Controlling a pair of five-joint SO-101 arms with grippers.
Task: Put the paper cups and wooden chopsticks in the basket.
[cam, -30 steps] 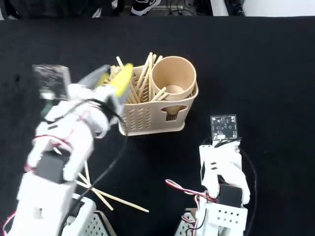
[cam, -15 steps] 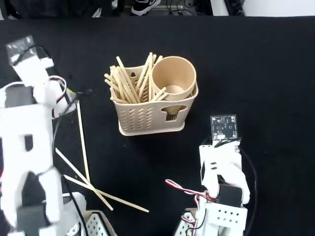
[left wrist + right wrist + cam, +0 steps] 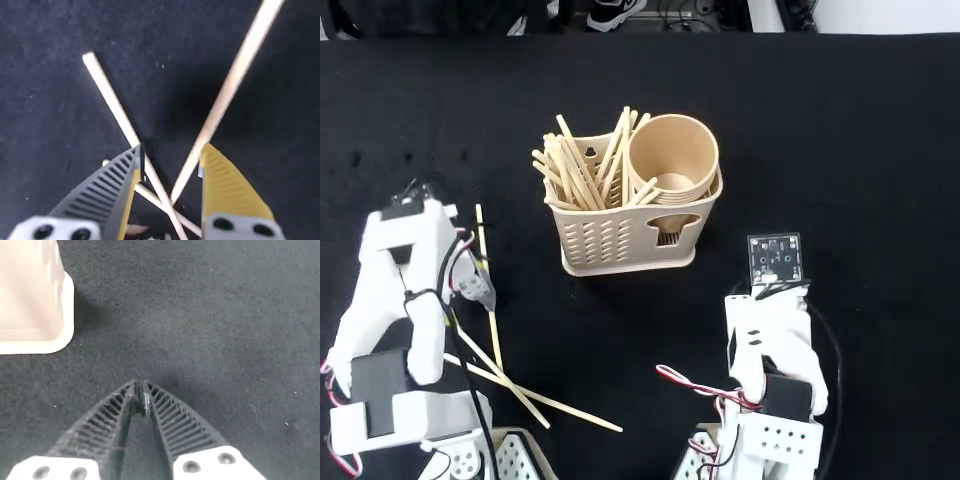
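Observation:
The beige basket [image 3: 620,235] stands mid-table with stacked paper cups [image 3: 672,155] in its right compartment and a bundle of wooden chopsticks [image 3: 582,170] in its left. Three loose chopsticks [image 3: 490,300] lie crossed on the black cloth to its lower left. My left gripper [image 3: 170,152] is open low over them. Its grey finger [image 3: 117,187] and yellow finger [image 3: 225,187] straddle the point where two chopsticks [image 3: 112,102] cross. In the high view the left gripper [image 3: 480,288] sits beside the long upright stick. My right gripper [image 3: 139,389] is shut on nothing, just above the cloth right of the basket corner [image 3: 35,300].
The right arm [image 3: 770,345] is folded at the front edge, right of centre. The left arm's base [image 3: 400,400] stands at the front left, close to the loose sticks. Black cloth covers the whole table, with open room behind and right of the basket.
My left arm has swung from over the basket's chopstick compartment out to the left, then down over the loose chopsticks. The right arm has not moved.

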